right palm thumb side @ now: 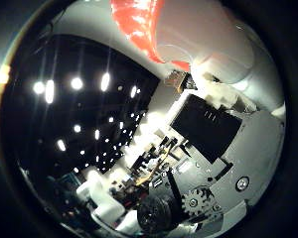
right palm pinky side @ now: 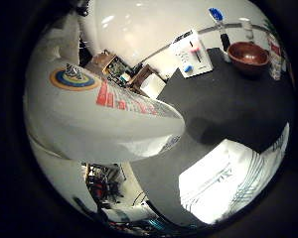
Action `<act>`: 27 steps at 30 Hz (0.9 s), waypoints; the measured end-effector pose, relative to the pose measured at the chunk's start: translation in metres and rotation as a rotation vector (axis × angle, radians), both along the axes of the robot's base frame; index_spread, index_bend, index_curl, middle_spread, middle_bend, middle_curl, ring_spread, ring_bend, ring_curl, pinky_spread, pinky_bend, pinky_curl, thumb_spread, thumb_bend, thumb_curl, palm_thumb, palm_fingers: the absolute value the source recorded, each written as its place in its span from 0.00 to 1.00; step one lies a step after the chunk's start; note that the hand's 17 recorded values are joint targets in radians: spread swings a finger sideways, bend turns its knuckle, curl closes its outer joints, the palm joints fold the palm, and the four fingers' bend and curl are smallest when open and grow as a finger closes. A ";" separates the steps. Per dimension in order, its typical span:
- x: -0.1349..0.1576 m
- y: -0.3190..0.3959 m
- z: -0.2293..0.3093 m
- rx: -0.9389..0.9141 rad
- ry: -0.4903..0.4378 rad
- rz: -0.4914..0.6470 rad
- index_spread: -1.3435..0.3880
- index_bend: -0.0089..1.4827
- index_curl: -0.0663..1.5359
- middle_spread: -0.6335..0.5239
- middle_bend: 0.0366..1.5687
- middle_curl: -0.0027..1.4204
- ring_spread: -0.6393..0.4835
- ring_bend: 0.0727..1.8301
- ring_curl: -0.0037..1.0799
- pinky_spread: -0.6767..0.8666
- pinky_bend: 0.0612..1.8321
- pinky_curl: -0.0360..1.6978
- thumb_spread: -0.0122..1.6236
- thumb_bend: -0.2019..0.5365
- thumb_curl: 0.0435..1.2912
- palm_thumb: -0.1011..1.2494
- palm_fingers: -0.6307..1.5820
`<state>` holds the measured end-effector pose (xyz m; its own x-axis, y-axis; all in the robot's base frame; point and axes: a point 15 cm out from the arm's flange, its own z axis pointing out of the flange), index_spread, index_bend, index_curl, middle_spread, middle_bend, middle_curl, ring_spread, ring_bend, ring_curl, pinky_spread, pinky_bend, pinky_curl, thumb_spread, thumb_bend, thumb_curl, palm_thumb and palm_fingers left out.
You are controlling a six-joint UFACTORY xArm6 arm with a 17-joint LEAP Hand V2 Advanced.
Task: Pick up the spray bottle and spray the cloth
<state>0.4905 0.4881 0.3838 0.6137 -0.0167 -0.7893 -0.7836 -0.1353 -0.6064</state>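
One spray bottle (right palm pinky side: 97,116) fills much of the little-finger-side view, its white body lying right up against the palm, with a round coloured emblem and red print on its side. Its red upper part (right palm thumb side: 141,22) shows in the thumb-side view, close beside the white and black parts of the robot hand (right palm thumb side: 223,144). The bottle is off the desk (right palm pinky side: 223,106), held up above its dark surface and casting a shadow on it.

One cloth (right palm pinky side: 228,181), white with thin stripes, lies flat on the desk below the bottle. Farther off on the desk I count one brown bowl (right palm pinky side: 248,55), one white box-like thing with a red and a blue mark (right palm pinky side: 192,54), one blue-headed brush standing upright (right palm pinky side: 219,25) just beside the bowl, and a small white container (right palm pinky side: 247,27) behind the bowl. Something with red print stands at the desk's far edge next to the bowl; I cannot make out what it is.

The bottle sits tight against the palm, but the fingers themselves are not clear enough for me to tell how far they are curled.
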 end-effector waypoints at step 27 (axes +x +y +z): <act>0.010 0.007 -0.095 -0.084 0.111 0.070 0.48 0.40 0.41 0.30 0.56 0.41 0.33 0.57 0.45 0.19 0.62 0.31 0.50 0.21 0.55 0.54 0.57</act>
<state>0.5002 0.4953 0.2888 0.5247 -0.0461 -0.8500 -0.8321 -0.2385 -0.5007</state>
